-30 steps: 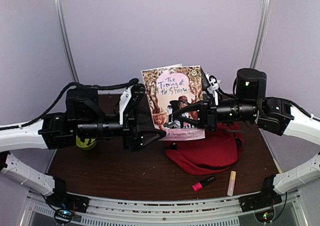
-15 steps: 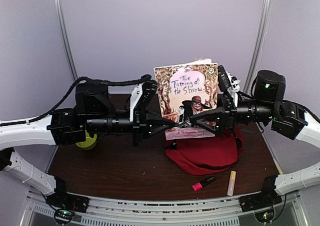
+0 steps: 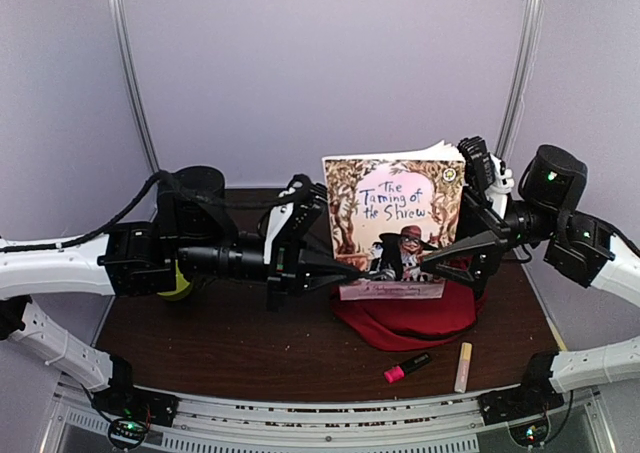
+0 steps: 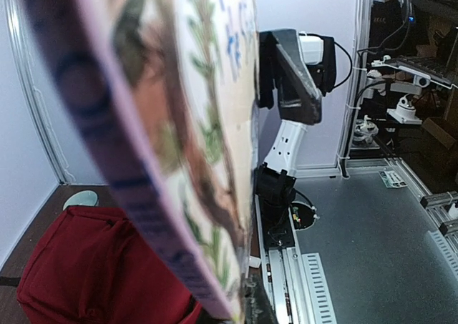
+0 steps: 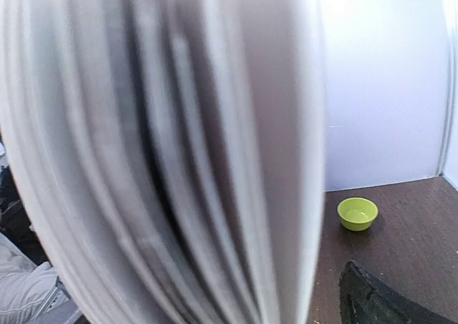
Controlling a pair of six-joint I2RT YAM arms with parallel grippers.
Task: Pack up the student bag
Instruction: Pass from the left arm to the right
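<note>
- Top view: the left claw (image 3: 347, 273) pinches the lower left corner of an upright book (image 3: 395, 213), "The Taming of the Shrew". The book is held just above the red student bag (image 3: 410, 321), which lies on the brown surface (image 3: 230, 343), right of centre. The right claw (image 3: 448, 211) stands spread wide about the book's right edge. A pink marker (image 3: 407, 367) and a pale stick (image 3: 464, 366) lie near the bag's front.
- Left wrist: the book's cover (image 4: 193, 109) slants across the frame, with the student bag (image 4: 86, 267) below it, lower left.
- Right wrist: blurred page edges (image 5: 143, 159) crowd the lens. A green bowl (image 5: 357, 213) rests on the surface beyond.
</note>
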